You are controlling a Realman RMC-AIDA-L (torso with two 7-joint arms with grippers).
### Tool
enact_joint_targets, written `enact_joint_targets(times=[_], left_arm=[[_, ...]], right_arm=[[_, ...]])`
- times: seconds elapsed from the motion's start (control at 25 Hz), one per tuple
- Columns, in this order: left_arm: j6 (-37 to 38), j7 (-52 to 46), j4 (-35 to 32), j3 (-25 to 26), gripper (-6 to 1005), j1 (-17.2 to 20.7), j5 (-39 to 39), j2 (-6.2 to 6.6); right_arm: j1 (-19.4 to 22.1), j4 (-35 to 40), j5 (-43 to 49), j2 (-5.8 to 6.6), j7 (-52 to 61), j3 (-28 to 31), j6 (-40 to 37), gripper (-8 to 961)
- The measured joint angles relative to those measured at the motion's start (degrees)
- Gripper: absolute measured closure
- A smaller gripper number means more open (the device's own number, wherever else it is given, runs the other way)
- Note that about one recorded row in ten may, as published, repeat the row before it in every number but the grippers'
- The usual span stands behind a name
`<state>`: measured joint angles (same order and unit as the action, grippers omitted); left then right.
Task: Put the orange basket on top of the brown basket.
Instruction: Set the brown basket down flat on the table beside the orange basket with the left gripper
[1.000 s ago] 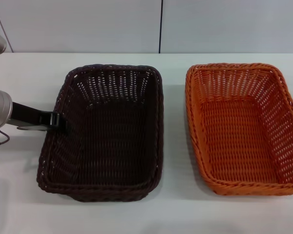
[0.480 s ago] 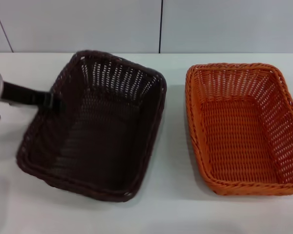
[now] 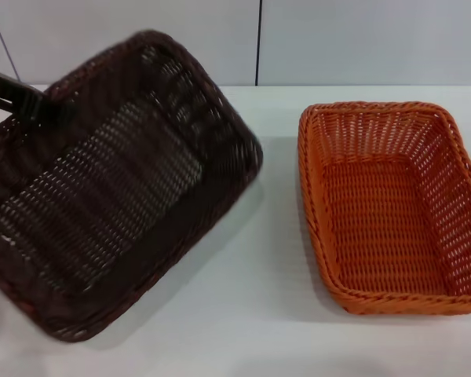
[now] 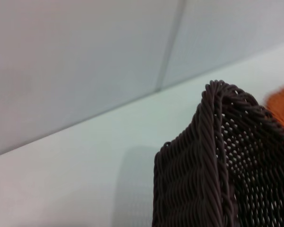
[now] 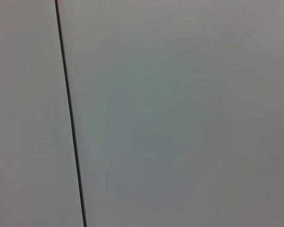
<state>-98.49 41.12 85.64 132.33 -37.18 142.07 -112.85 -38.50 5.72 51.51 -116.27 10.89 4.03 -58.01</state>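
The white bench [image 3: 267,314] shows a bare strip between the baskets. The brown basket [image 3: 102,188] hangs tilted on the left, clear of the bench. The orange basket [image 3: 388,208] sits flat at right. The left gripper [image 3: 33,102] has its fingers clamped on the brown basket's far-left rim.

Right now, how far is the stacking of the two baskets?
Nothing is stacked yet. The orange basket lies alone on the table. In hand: the left gripper holds the brown basket by its rim, tilted up off the table. The orange basket must yet go on top of the brown one.
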Motion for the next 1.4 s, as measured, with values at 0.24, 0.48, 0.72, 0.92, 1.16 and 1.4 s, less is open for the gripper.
enact_joint_targets(times=[0.24,0.48,0.72,0.92,1.16,1.4], left_arm=[[-3.59,8.75,-9.2,-1.08,804,-4.39,-1.53,2.55],[0.04,14.66,-19.77,-1.66,803,-8.67,-1.12,1.31],[5.61,18.29,-29.91,-5.28,803,-13.68,-0.71,0.25],[8.53,21.52,-34.48,-5.51,804,-16.12,-0.93,-1.71],[9.2,21.99,-34.97,-6.16,803,-16.58,-0.67,-3.14],[8.92,20.01,-32.91,-5.85,774,-14.54,-0.7,-3.23]], right_arm=[[0.15,-0.02,0.0,0.09,0.01,-0.07,0.02,379],[0.62,-0.35,0.0,-0.08,0.01,-0.2,0.1,378],[1.39,-0.33,0.0,-0.3,1.23,-0.22,0.1,378],[2.11,-0.24,0.0,-0.36,2.6,-0.42,0.08,378],[2.3,-0.44,0.0,-0.37,2.73,-0.43,0.09,378],[2.3,-0.53,0.19,-0.45,2.73,-0.54,0.18,378]])
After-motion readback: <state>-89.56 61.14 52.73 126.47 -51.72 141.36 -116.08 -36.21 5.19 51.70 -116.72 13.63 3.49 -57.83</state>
